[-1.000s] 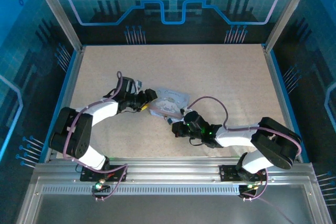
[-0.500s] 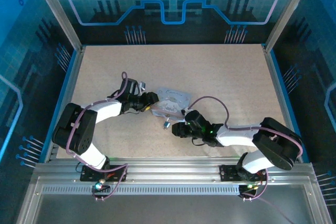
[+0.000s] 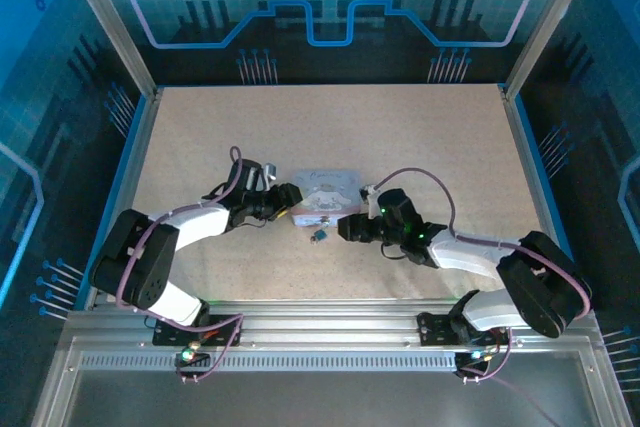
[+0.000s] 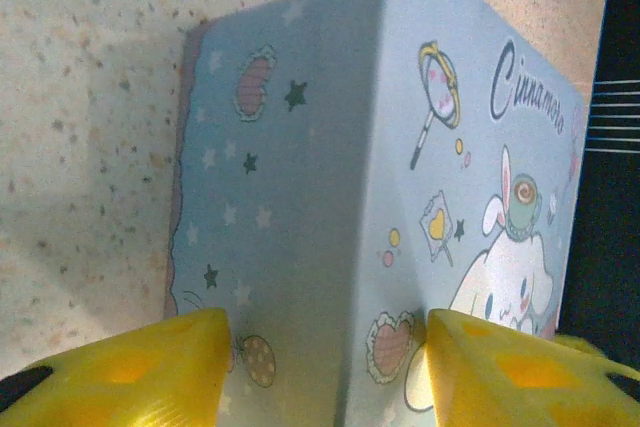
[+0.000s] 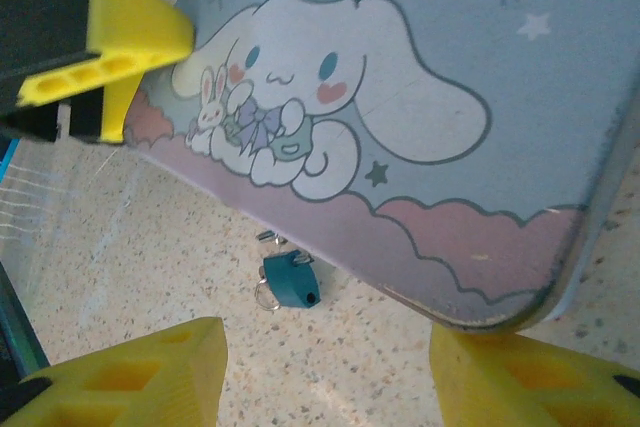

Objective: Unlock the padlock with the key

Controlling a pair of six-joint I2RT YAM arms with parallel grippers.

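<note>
Lying on the tabletop [image 3: 420, 127], one padlock [image 5: 290, 282] sits just near of the one cartoon-printed tin [image 3: 330, 187], whose inside is hidden. Two arms meet there: the left jaws stand part-open at the tin's left end, though I cannot tell whether they grip it. The right jaws gape empty just right of the padlock. Bare tabletop spreads far, left and right of this cluster, out to the blue-edged walls.

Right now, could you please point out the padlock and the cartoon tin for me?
padlock [image 5: 288, 283], right wrist view, on its teal body.
tin [image 5: 420, 77], right wrist view, on its printed lid.
</note>
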